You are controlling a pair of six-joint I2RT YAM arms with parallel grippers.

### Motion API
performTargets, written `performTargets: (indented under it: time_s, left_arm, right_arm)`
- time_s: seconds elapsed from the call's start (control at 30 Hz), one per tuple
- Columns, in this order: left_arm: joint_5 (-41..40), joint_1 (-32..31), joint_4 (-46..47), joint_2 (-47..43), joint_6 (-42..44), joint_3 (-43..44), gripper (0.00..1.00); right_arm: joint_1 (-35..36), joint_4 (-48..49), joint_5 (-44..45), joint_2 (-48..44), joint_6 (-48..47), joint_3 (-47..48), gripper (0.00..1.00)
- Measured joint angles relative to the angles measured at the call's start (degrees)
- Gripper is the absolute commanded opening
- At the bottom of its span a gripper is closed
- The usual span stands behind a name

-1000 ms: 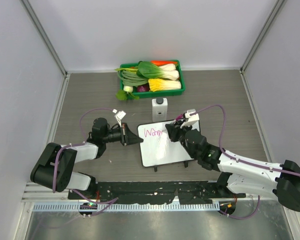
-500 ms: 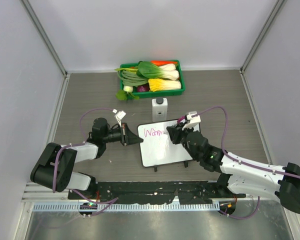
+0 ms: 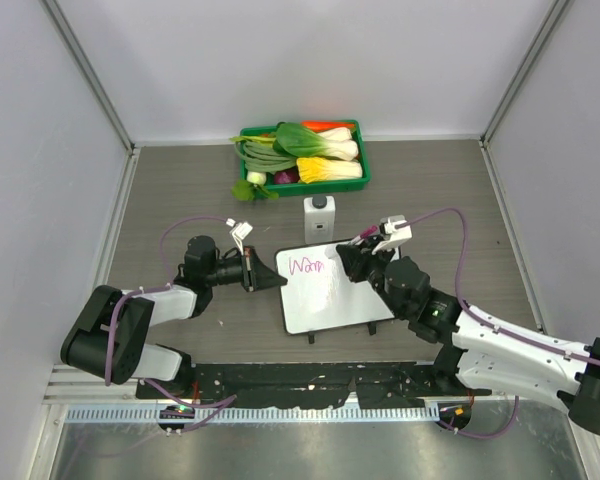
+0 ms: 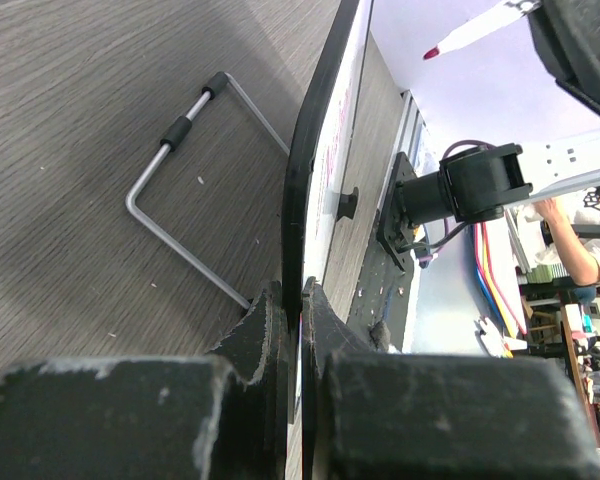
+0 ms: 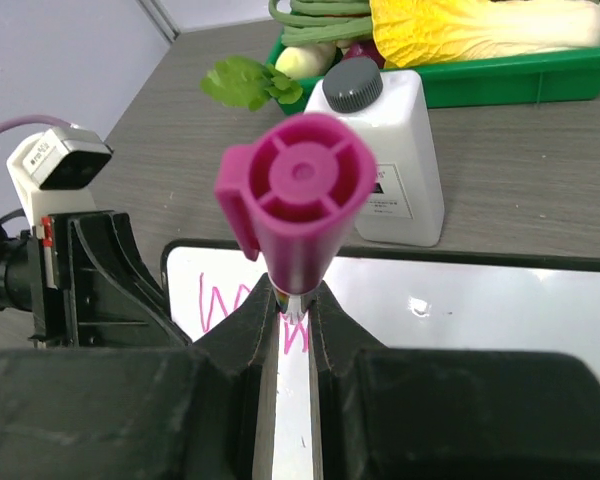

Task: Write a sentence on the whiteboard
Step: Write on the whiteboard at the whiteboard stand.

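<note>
We are seeing the whiteboard [image 3: 335,300] propped up at a tilt on the table [image 3: 180,190] between the two pairs of jaws, the sentence [image 3: 308,266] being only one pink word near its far edge. The left gripper [image 4: 298,300] is pinching the board's left rim, jaws pressed tight on it. The right gripper [image 5: 293,305] is clamping a pink marker [image 5: 295,200] upright between nearly closed jaws, over the word's right end. Beyond these jaws a white bottle [image 5: 390,150] is standing, and farther a green tray [image 5: 540,85] of vegetables.
</note>
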Motion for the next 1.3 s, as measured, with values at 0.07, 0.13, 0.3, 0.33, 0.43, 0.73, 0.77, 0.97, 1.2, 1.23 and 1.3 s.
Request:
performTargets:
  time_s: [0.07,0.13,0.3,0.33,0.43,0.73,0.77,0.97,1.2,1.23,1.3]
  left_arm:
    - [0.00,-0.07,0.00,0.00,0.00,0.00,0.00]
    - [0.02,-0.07,0.00,0.00,0.00,0.00,0.00]
    - [0.02,-0.11,0.00,0.00,0.00,0.00,0.00]
    - [0.00,-0.11,0.00,0.00,0.00,0.00,0.00]
    - [0.00,-0.11,0.00,0.00,0.00,0.00,0.00]
    - [0.00,-0.13,-0.02,0.00,0.00,0.00,0.00]
    - [0.00,-0.13,-0.02,0.00,0.00,0.00,0.00]
    - [-0.02,-0.13,-0.04,0.11,0.00,0.00,0.00]
    - [0.00,-0.13,-0.02,0.15,0.02,0.02,0.00]
    - [0.02,-0.13,-0.04,0.15,0.00,0.02,0.00]
    - [0.04,-0.13,-0.02,0.20,0.02,0.11,0.00]
  right_arm:
    - [0.00,0.17,0.35,0.39,-0.24,0.98,0.01]
    - [0.00,0.52,0.70,1.44,-0.52,1.60,0.01]
    - [0.00,0.87,1.36,5.01,-1.31,1.95,0.01]
    - [0.00,0.90,1.42,5.66,-1.46,1.95,0.02]
    - [0.00,0.87,1.49,6.99,-1.49,1.95,0.01]
    - [0.00,1.27,2.45,7.76,-1.44,1.79,0.01]
    - [0.00,1.27,2.71,7.76,-1.42,1.75,0.01]
    - [0.02,0.72,4.11,6.84,-1.03,0.90,0.01]
    - [0.00,-1.62,6.69,4.15,-0.57,-0.07,0.01]
    - [0.00,-1.77,6.84,3.98,-0.57,-0.07,0.01]
    - [0.00,-1.79,6.84,3.76,-0.61,-0.07,0.02]
